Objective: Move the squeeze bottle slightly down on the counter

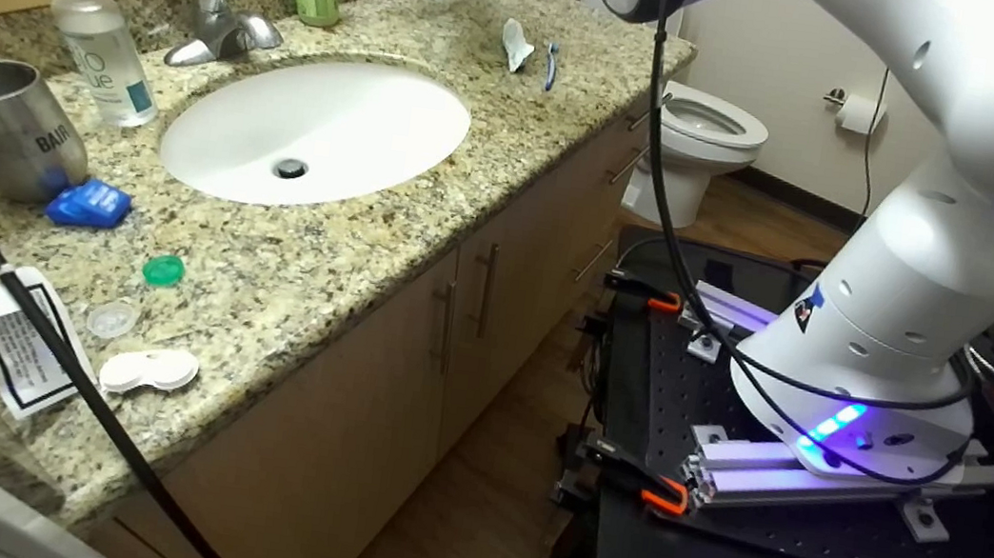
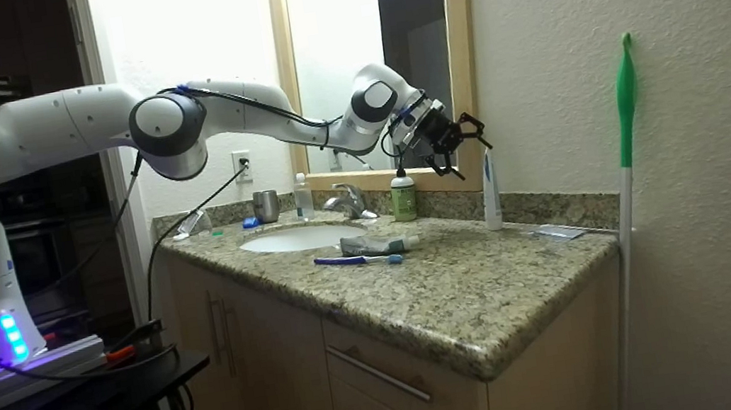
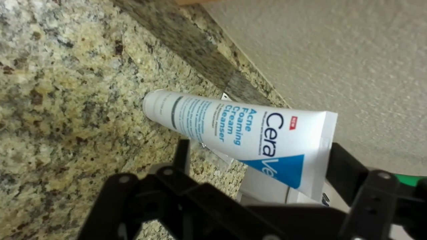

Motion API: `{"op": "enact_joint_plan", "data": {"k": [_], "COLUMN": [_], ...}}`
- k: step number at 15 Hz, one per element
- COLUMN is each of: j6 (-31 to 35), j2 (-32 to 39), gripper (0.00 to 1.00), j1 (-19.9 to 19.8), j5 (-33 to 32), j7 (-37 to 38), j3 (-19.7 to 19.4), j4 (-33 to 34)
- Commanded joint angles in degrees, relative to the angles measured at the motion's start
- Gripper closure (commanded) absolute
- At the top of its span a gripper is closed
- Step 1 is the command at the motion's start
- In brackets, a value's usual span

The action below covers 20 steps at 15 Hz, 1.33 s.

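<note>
1. We see the squeeze bottle (image 2: 491,198) upright on the bench (image 2: 435,295), near the backsplash (image 2: 566,209) — long axis close to vertical, flat crimped end up.
2. On it we read "CeraVe", "Acne Foaming Cream Cleanser" and "NEW".
3. The end effector (image 2: 476,162) is spread wide near its top — whether they touch, we cannot tell.

Around me: pale textured wall (image 2: 713,185), wood-framed mirror (image 2: 345,36). I see white toilet (image 1: 700,159), toilet-paper roll (image 1: 859,115) mounted on wall, dark baseboard (image 1: 805,199), brown wood-look floor (image 1: 463,534). Pale door frame (image 2: 87,44), dim space (image 2: 27,38) beyond.
</note>
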Motion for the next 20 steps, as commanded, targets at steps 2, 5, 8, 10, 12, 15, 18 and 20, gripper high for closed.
{"op": "enact_joint_plan", "data": {"k": [2,5,8,10,12,15,18,20], "j6": [-0.9,-1.0,-1.0,-2.4,-4.9,-9.3,-17.3,-24.2], "j2": [-0.5,-0.6,-0.3,-1.1,-1.2,-2.9,-7.2,-10.9], "gripper": [0.34,0.55,0.76,0.9,1.0,0.98,0.97,0.97], "j1": [0.0,-0.2,-0.1,-0.2,-0.4,-0.9,-1.1,-1.7], "j5": [0.4,0.8,0.6,2.7,5.7,9.4,10.8,11.5], "j7": [0.8,0.8,0.7,-5.8,-12.6,-22.0,-31.2,-37.6], "j3": [0.1,0.5,0.4,3.9,7.7,11.7,13.1,13.6], "j4": [-0.4,-0.4,-0.3,-1.1,-1.1,-2.0,-2.3,-2.4]}}
